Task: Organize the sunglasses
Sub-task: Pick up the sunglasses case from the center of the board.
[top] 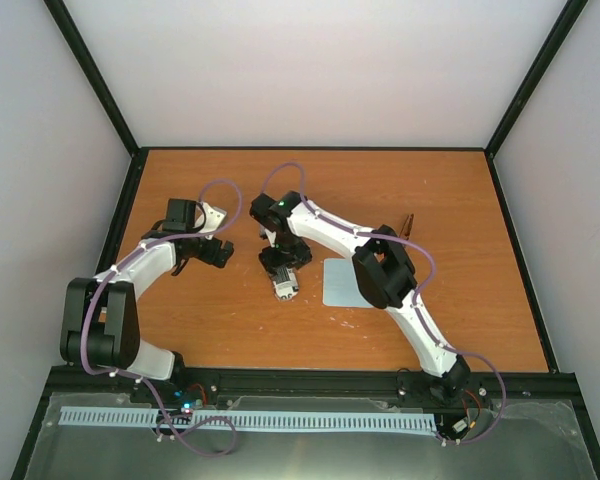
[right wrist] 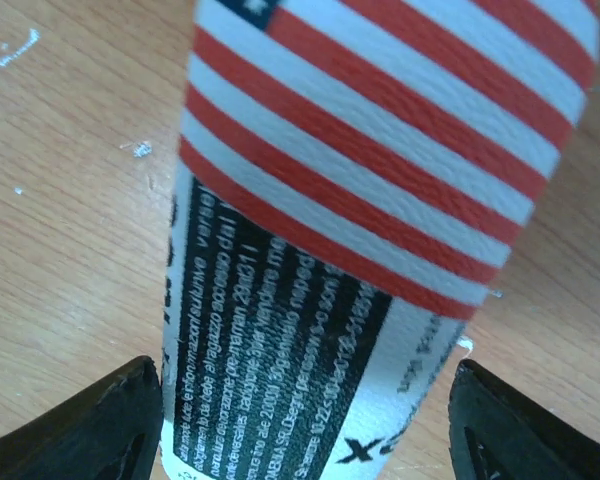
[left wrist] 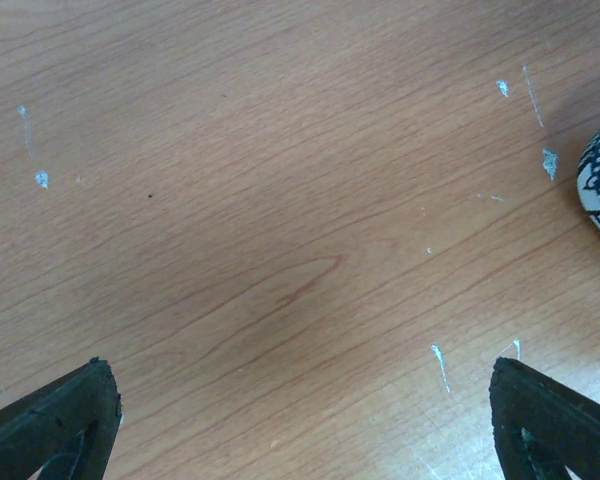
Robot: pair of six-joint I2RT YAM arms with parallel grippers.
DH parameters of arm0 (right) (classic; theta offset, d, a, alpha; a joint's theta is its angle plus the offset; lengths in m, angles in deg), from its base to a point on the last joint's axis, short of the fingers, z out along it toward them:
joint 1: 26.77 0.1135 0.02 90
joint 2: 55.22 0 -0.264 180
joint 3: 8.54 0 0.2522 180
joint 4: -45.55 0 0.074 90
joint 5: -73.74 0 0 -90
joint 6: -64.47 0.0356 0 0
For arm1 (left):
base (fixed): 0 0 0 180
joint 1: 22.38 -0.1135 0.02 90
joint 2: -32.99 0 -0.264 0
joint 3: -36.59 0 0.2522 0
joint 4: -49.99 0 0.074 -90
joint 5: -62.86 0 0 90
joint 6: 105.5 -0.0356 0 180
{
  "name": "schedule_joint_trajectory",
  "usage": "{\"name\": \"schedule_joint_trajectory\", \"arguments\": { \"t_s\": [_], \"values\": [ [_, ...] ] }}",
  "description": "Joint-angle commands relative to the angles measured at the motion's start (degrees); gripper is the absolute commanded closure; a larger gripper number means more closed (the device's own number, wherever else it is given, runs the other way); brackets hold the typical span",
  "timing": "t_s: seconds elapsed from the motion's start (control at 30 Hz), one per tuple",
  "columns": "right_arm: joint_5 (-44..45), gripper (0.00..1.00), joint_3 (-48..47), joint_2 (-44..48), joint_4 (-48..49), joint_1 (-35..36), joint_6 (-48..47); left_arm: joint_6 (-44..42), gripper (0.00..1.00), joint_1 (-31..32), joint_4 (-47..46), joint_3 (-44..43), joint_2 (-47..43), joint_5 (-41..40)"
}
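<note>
The step in hand looks like securing the flag-patterned case (right wrist: 380, 150), not the glasses themselves. The right tool (right wrist: 305, 370) hangs over the case in the middle of the top view. In its wrist view the fingers are spread to either side of the striped shell, with a thin strip of wood showing on each side, so I judge it is straddling the case and not pinching it. The left tool (left wrist: 300, 370) is also spread wide over bare wood and holds nothing. One rounded end of the case peeks in at the right edge of that view.

The sunglasses (top: 410, 221) lie on the worktop (top: 450, 200), right of centre in the top view. They sit just beyond the right arm's elbow and up and to the right of the light blue cloth (top: 342, 283), well apart from both tools. Only a slim dark-brown sliver shows past the arm. It is too small to tell the lenses from the temple arms, or whether the pair is folded.

The next move probably calls for closing squarely on the case's sides so it can be steadied or opened. The shell is smooth and rounded, so an off-centre squeeze could let it roll or squirt out. The thin frame will later need a light pinch.
</note>
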Motion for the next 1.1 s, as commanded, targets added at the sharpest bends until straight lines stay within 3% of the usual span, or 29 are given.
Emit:
{"name": "schedule_joint_trajectory", "arguments": {
  "t_s": [0.0, 0.77, 0.97, 1.07],
  "values": [
    [2.8, 0.25, -2.0, -0.9, -2.6, 0.9, 0.9, 0.8, 0.01, -0.1, -0.5, -0.3, -0.1, 0.3],
    [2.7, 0.34, -2.2, -2.8, -2.8, 2.2, 0.2, 1.5, 0.01, -0.1, -0.9, 0.1, 0.5, 1.8],
    [3.5, 0.59, -2.2, -2.8, -3.0, 2.3, 0.3, 1.3, 0.01, -0.1, -1.0, -0.1, 0.7, 2.2],
    [4.2, 0.65, -2.4, -1.9, -3.1, 2.3, 0.5, 1.0, 0.01, -0.1, -1.0, -0.5, 0.8, 2.6]
  ]
}}
